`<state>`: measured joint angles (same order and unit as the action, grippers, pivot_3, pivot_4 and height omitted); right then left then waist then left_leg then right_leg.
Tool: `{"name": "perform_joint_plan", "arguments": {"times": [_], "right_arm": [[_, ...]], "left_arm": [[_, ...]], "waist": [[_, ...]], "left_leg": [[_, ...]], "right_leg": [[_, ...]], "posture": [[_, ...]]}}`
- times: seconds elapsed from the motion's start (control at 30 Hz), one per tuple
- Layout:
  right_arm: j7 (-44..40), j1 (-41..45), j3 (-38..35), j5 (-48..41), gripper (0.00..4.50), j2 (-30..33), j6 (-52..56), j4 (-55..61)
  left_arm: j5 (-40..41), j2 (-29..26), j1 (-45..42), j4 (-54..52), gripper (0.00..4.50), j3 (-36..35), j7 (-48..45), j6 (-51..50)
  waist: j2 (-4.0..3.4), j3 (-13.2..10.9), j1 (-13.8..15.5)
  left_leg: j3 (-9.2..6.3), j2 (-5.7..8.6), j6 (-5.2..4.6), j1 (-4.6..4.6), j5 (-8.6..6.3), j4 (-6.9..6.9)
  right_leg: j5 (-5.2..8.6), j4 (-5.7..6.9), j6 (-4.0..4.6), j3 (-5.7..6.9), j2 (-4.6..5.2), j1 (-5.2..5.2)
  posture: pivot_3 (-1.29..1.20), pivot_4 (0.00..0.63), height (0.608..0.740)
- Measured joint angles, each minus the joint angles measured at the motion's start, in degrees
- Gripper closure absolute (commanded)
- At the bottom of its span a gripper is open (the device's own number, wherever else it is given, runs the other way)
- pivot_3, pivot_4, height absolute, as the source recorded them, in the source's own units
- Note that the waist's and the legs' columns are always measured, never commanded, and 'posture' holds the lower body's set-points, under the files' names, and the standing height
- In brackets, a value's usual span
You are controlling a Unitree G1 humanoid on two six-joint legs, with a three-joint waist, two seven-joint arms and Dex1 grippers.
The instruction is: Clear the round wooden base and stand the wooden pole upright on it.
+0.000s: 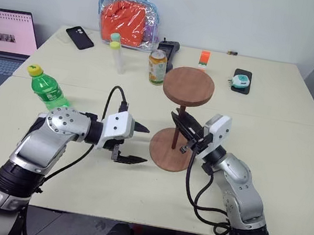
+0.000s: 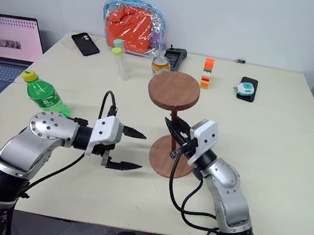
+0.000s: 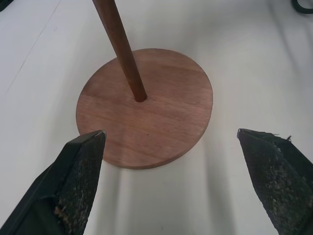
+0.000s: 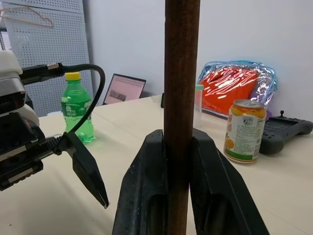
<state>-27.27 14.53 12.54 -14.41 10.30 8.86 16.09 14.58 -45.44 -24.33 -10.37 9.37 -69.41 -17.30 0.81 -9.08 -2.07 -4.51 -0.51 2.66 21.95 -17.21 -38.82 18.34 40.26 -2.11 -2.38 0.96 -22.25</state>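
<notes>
Holding the wooden pole (image 1: 177, 127) clamped in my right gripper (image 1: 189, 135) | foot in the round wooden base (image 1: 171, 150) below | left gripper (image 1: 132, 143) wide open, empty | risk: release topples top-heavy pole.

Bright, even indoor light; soft shadows on the table (image 1: 290, 173), all views sharp.

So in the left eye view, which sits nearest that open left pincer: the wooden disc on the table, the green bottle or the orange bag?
1. The round wooden base, just beside the left pincer.
2. The green bottle, behind the arm, at the table's left.
3. The orange bag, far back by the wall.
</notes>
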Motion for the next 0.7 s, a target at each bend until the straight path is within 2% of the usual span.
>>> {"name": "perform_joint_plan", "arguments": {"times": [0.13, 0.27, 0.33, 0.37, 0.47, 0.53, 0.7], "right_arm": [[-0.01, -0.55, 0.02, 0.17, 4.26, 0.53, -0.02, -0.03], [-0.24, -0.77, 0.05, -0.08, 4.26, 0.67, 0.26, 0.38], [-0.25, -0.69, 0.09, -0.11, 3.56, 0.87, 0.51, 0.6], [-0.23, -0.55, 0.16, 0.32, 3.48, 1.27, 1.33, 0.73], [-0.31, -2.85, 1.49, 1.46, 2.73, 2.5, 4.55, -1.7], [-0.48, -3.15, 2.19, 1.6, 2.4, 2.63, 5.94, -1.99], [-1.54, -2.65, 2.18, 1.5, 1.31, 3.53, 7.69, 1.64]], "left_arm": [[0.0, 0.1, 0.0, -0.14, 0.0, 0.01, 0.03, -0.14], [-0.01, 0.25, -0.01, -0.17, 0.0, 0.02, 0.04, -0.36], [-0.02, 0.29, -0.01, -0.17, 0.0, 0.02, 0.03, -0.55], [-0.08, 0.3, -0.01, -0.17, 0.0, 0.02, 0.03, -0.69], [-0.26, 0.35, -0.01, -0.21, 0.0, 0.02, 0.02, -0.71], [-0.36, 0.48, -0.03, -0.21, 0.0, 0.02, 0.03, -0.71], [-0.35, 1.42, -0.21, -0.23, 0.0, 0.4, 0.14, -1.15]], "waist": [[-0.01, 0.02, 0.42], [-0.01, 0.01, 0.42], [-0.02, 0.01, 0.41], [-0.01, 0.01, 0.41], [-0.06, -0.11, 0.44], [-0.14, -0.16, 0.23], [-0.14, -0.16, 0.22]], "left_leg": [[-0.09, 0.01, -0.09, -0.64, -0.06, 0.11], [-0.05, 0.0, -0.11, -0.85, -0.08, 0.19], [-0.05, -0.01, -0.11, -0.85, -0.08, 0.21], [-0.05, -0.01, -0.11, -0.85, -0.08, 0.21], [-0.05, 0.01, -0.11, -0.74, -0.08, 0.2], [0.03, 0.0, -0.11, -0.58, -0.08, 0.18], [-0.07, -0.06, -0.11, -0.38, -0.08, 0.17]], "right_leg": [[0.03, -0.36, 0.0, 0.08, -0.03, 0.82], [0.06, -0.37, 0.0, 0.03, -0.03, 0.94], [0.06, -0.37, 0.0, 0.02, -0.04, 0.94], [0.06, -0.37, 0.0, 0.02, -0.04, 0.94], [0.06, -0.37, 0.0, 0.01, -0.03, 0.83], [0.06, -0.29, 0.01, -0.07, -0.03, 0.62], [0.06, -0.32, 0.01, 0.03, -0.08, 0.47]], "posture": [[0.0, 0.15, 0.74], [0.0, 0.15, 0.74], [0.0, 0.15, 0.74], [0.0, 0.15, 0.74], [0.0, 0.15, 0.74], [0.0, 0.15, 0.74], [0.0, 0.15, 0.74]]}}
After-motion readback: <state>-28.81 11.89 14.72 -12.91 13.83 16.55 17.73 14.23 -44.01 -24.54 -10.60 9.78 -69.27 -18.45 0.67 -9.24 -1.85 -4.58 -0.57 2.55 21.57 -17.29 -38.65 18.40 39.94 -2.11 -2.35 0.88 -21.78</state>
